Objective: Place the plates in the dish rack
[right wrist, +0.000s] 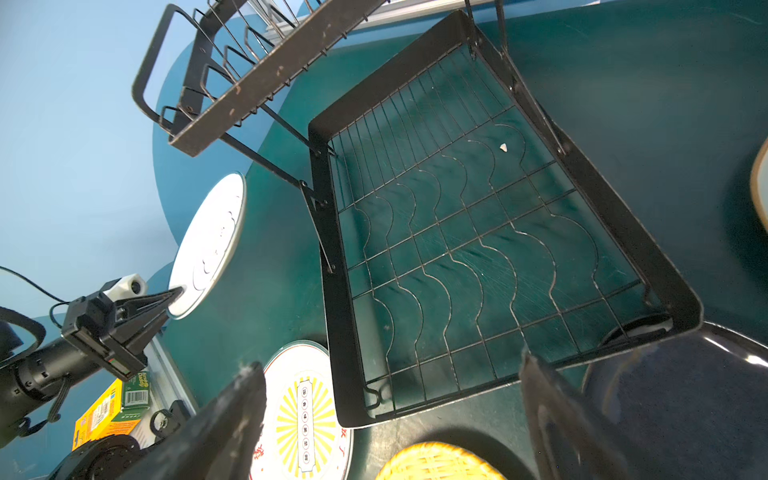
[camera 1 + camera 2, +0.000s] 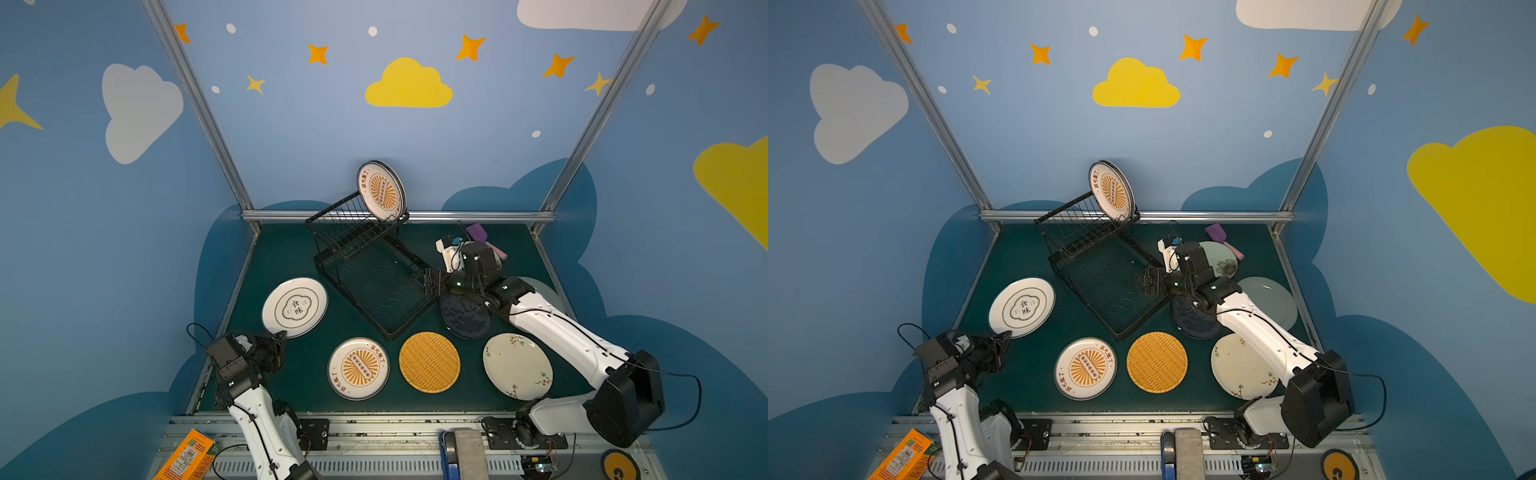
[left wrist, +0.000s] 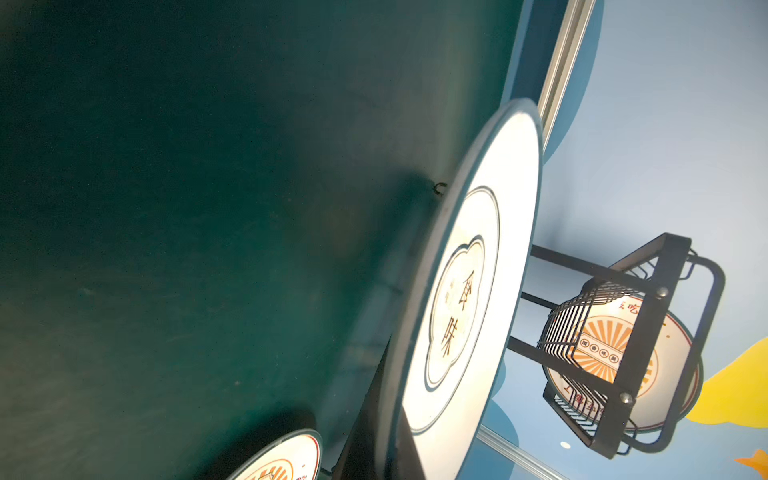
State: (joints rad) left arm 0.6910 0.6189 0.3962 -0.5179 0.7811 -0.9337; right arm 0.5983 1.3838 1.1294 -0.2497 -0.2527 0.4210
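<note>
the left gripper (image 2: 281,335) is closed on the near rim of the white round plate with a lettered centre (image 2: 295,306), left of the black wire dish rack (image 2: 376,286) on the dark green bench (image 2: 291,253). the right gripper (image 2: 428,283) hangs wide apart and empty at the rack's lower tray edge, beside the dark navy round plate (image 2: 463,320). a white orange-sunburst plate (image 2: 381,191) stands upright in the upper tier; a second sunburst plate (image 2: 358,368), an orange woven-pattern plate (image 2: 429,362) and a cream floral plate (image 2: 517,365) lie flat in front.

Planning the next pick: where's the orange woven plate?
The orange woven plate lies front centre in both top views, between the flat sunburst plate and cream floral plate.
</note>
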